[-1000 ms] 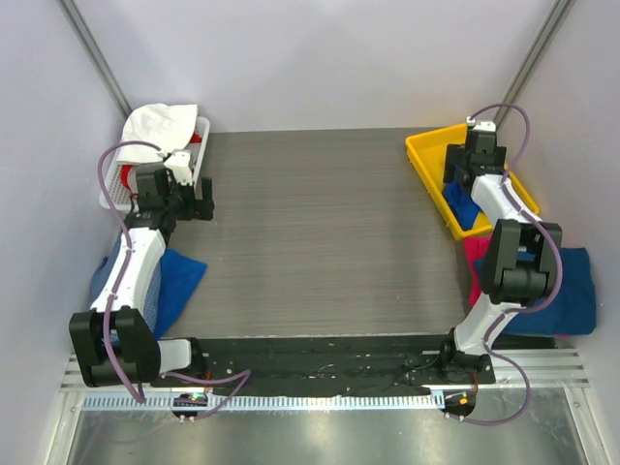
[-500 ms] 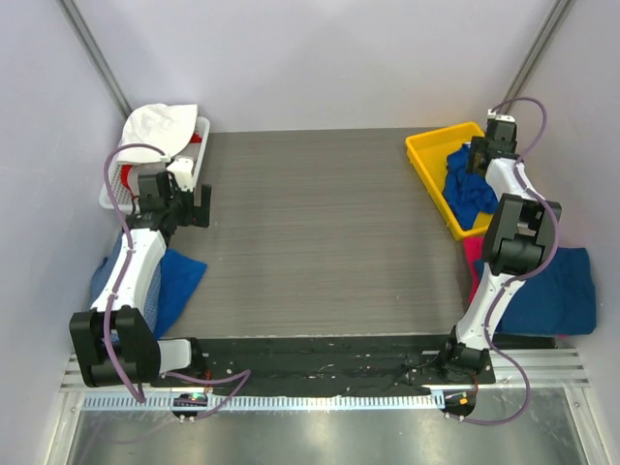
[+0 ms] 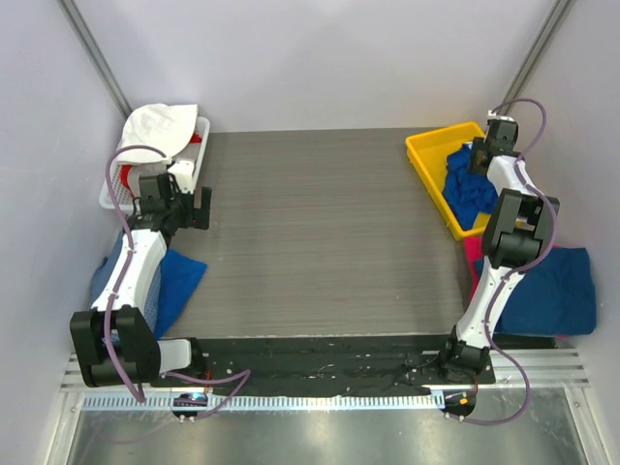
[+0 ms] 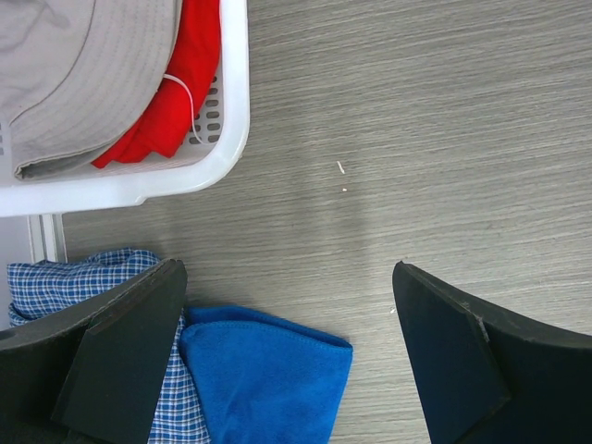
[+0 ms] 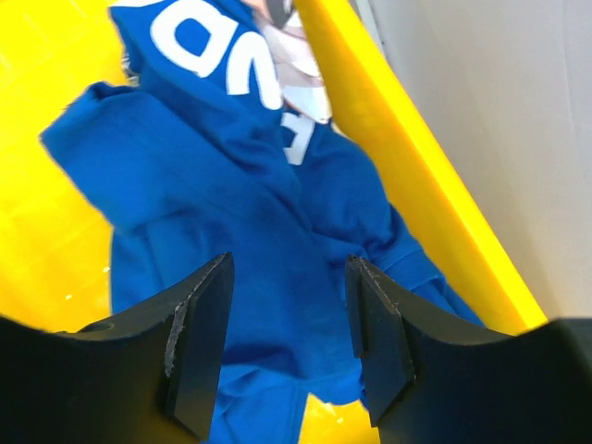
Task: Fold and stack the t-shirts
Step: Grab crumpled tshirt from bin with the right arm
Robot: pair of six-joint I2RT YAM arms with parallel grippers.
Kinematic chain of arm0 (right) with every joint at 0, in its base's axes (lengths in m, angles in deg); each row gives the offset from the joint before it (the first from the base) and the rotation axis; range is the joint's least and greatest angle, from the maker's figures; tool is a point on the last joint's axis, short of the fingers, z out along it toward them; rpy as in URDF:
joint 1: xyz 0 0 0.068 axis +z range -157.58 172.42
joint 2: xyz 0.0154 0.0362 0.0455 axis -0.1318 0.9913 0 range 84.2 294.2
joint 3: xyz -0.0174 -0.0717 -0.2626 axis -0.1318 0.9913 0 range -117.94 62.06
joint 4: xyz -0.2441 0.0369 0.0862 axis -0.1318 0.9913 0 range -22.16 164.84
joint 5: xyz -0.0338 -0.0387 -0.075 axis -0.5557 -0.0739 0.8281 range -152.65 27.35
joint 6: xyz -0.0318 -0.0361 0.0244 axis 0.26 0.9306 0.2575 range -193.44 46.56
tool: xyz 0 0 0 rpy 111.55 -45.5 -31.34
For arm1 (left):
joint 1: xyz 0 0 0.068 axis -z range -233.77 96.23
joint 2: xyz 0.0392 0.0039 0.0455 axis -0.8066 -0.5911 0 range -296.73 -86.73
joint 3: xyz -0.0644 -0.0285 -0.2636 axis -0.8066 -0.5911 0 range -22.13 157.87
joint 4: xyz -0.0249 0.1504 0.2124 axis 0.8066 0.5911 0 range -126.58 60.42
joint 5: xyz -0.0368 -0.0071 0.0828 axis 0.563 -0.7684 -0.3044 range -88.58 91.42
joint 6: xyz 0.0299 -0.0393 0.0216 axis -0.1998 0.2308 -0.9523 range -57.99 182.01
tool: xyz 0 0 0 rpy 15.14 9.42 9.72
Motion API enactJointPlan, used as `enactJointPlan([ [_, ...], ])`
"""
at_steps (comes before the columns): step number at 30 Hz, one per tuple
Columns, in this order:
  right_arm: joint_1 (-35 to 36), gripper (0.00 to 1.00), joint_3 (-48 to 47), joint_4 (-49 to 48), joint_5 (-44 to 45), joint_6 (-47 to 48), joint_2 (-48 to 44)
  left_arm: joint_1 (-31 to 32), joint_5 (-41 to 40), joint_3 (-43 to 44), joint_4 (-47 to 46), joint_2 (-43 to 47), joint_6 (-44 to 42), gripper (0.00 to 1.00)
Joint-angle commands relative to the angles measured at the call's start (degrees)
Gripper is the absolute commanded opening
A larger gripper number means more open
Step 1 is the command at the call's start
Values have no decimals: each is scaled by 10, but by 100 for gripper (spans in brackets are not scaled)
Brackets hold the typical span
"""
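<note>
Top external view, entries left to right. White basket (image 4: 120,190): far left corner, holding a pale hat (image 4: 83,74) and red cloth (image 4: 176,83); unchanged. Left gripper (image 3: 194,208): just beside the basket, jaws spread wide over the bare table (image 3: 320,242), holding nothing; it has shifted only slightly over the last second. Checked cloth (image 4: 55,277) and blue cloth (image 4: 264,379): side by side at the table's left edge, under that arm. Yellow bin (image 5: 398,139): far right corner. Right gripper (image 5: 287,287): the one real change. A second ago its arm hung higher over the bin's far end with jaws wide. Now it reaches lower, and the jaws have drawn in to roughly half, one finger on each side of a ridge of cloth. Whether the pads already bite cannot be told. Judged stage: taking hold of the first shirt, folding not yet begun. Royal blue t-shirt (image 3: 463,192): crumpled inside the bin, limp and deeply creased, with white lettering and a pale-and-brown print turned up at its far end. Pink t-shirt (image 3: 473,260) and plain blue t-shirt (image 3: 557,291): lying at the table's right edge, beside the right arm.
</note>
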Motion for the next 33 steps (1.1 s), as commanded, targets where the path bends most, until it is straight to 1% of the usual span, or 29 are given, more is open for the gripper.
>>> enactJointPlan([
  [1,-12,58,-35,-3,-9,8,10,0,-2,4,-15,11,-1,100],
  [3,-15,53,-39,-1,-10,9,15,0,-1,4,-17,9,0,100],
  [4,-15,43,-40,-1,-11,10,18,0,-1,4,-16,10,1,100],
  [6,-15,31,-40,2,-10,12,21,0,-1,3,-17,8,1,100],
  [7,-16,21,-40,3,-10,12,21,0,-1,3,-17,8,1,100],
  [9,-15,11,-39,6,-12,12,21,0,-2,3,-18,9,2,100],
  [11,-15,6,-39,8,-12,9,18,1,-1,4,-19,11,1,100],
  [12,-16,1,-40,11,-14,9,17,1,-1,3,-19,11,2,100],
  [17,-15,1,-37,25,-26,8,-5,0,3,2,-24,16,6,100],
  [19,-16,1,-43,38,-46,6,-18,0,7,3,-27,16,13,100],
  [23,-14,1,-77,102,-88,-6,-73,1,21,6,-38,7,42,100],
  [28,7,1,-188,190,-102,7,-122,11,32,16,-54,-29,70,100],
  [29,11,1,-209,224,-126,12,-129,15,34,18,-56,-35,71,100],
  [30,17,1,-255,242,-129,17,-138,18,33,23,-60,-42,72,100],
  [31,30,1,-280,260,-133,30,-142,25,31,27,-59,-57,72,100],
  [32,37,1,-305,297,-146,37,-145,27,30,32,-59,-65,71,100],
  [33,46,1,-355,315,-149,45,-149,31,31,40,-59,-71,71,100],
])
